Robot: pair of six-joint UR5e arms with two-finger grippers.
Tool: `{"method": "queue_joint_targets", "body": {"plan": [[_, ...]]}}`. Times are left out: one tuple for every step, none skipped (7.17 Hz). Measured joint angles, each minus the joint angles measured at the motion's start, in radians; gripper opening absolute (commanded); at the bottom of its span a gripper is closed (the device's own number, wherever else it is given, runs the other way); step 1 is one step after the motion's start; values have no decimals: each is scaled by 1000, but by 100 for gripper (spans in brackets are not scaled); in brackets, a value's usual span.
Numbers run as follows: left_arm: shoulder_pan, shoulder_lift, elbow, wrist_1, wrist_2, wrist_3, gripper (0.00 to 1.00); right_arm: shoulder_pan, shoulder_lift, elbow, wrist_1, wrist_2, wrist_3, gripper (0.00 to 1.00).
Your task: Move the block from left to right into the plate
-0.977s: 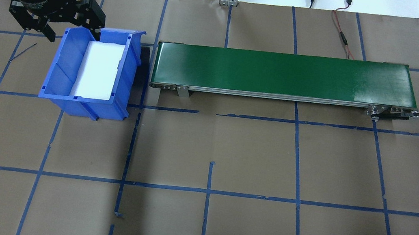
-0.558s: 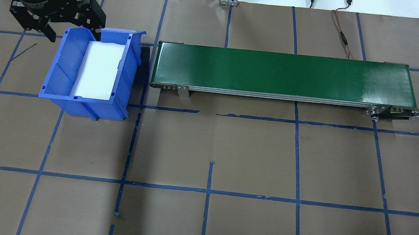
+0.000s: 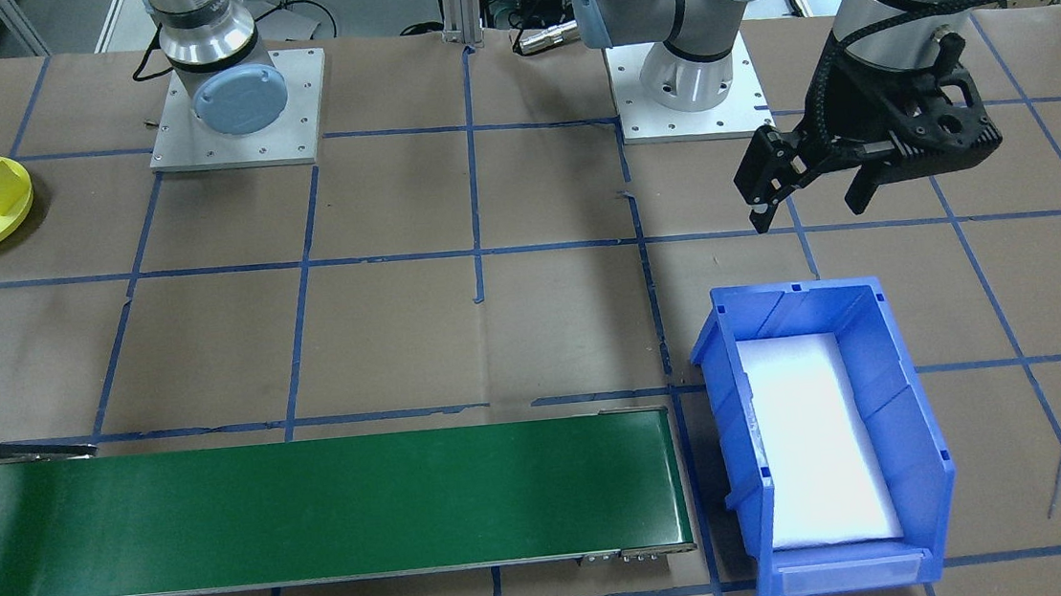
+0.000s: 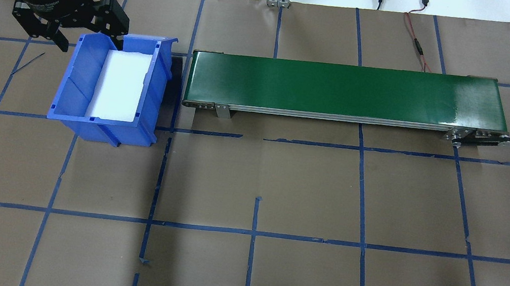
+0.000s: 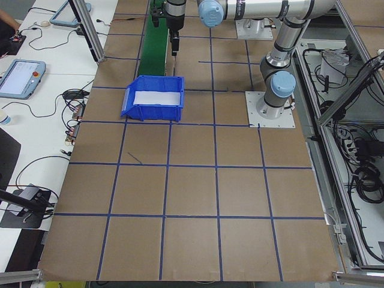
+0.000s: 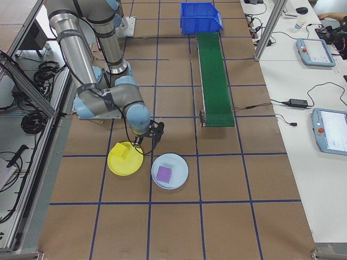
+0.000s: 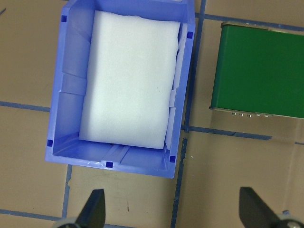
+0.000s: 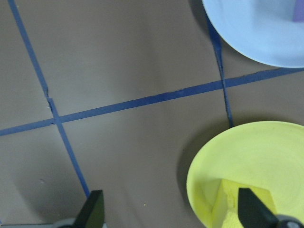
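Apparently done: yellow block sits in the yellow plate, lower left of the right-side view. Right gripper spread, empty, just beside the plate. Left gripper spread, empty, above the blue bin, upper right, likely awaiting more.

Robotics lab: taped table, conveyor, teach pendants.

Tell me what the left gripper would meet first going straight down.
Probably the bin: the open left gripper hangs high, roughly over it. Depth is unclear; it could instead land on the table just beside.
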Motion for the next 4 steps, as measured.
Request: {"method": "queue_joint_targets", "body": {"plan": [[0,1,0,0,0,0,100,141,-54,-58,52,-23,123,100],[0,1,0,0,0,0,100,302,-83,-133,102,-33,275,100],[0,1,0,0,0,0,100,475,-96,-213,155,-37,437,100],[0,1,0,0,0,0,100,636,-99,-267,192,-30,558,100]]}}
